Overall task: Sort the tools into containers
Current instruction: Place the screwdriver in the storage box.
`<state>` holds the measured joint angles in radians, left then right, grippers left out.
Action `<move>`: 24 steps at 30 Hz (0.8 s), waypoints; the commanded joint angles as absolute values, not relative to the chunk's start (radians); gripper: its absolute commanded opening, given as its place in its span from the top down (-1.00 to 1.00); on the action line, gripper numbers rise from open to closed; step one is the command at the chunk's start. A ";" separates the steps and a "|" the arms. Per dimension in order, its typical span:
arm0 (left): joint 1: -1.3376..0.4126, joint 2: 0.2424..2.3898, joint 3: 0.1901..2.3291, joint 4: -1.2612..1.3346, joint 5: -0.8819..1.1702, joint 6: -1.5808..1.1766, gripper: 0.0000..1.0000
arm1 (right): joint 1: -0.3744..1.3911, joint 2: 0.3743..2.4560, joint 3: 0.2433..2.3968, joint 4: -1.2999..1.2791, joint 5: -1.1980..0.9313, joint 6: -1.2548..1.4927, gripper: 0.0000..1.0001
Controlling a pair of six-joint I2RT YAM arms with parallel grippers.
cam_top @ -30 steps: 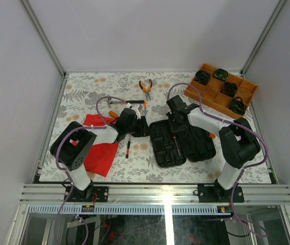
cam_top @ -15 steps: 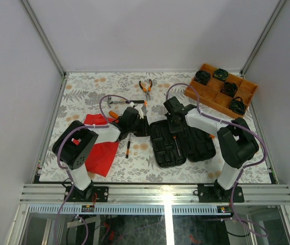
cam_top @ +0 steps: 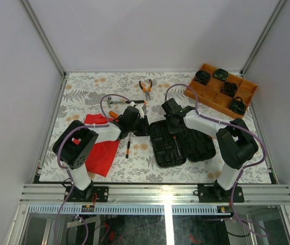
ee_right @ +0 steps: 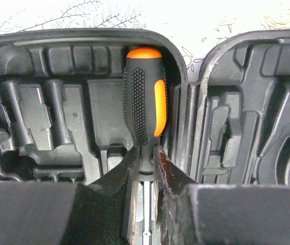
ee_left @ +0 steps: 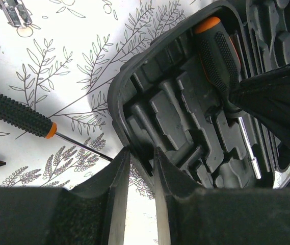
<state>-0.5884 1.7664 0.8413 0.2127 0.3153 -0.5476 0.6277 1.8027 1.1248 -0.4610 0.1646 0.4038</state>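
Left wrist: left fingers [ee_left: 115,190] tighter on case [ee_left: 115,102]

Mid-table obstacle: open case [cam_top: 166,153] (wide)

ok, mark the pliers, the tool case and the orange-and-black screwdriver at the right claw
pliers [cam_top: 146,90]: top view, near the pivot.
tool case [cam_top: 161,153]: top view, bare moulded inside of its left half.
screwdriver [ee_right: 143,107]: right wrist view, black grip of the handle.

Open black tool case [cam_top: 190,148], orange-black screwdriver [ee_right: 145,109] in slot, pliers [cam_top: 145,88] beyond
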 commanded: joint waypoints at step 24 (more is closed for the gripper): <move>-0.629 1.690 0.813 0.111 0.163 -0.564 0.86 | 0.729 1.768 0.961 -0.497 -0.101 0.525 0.93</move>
<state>-0.6094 1.7298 0.8387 0.1604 0.2401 -0.5430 0.6846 1.7176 1.0451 -0.3809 0.2420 0.4343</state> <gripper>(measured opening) 0.176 0.194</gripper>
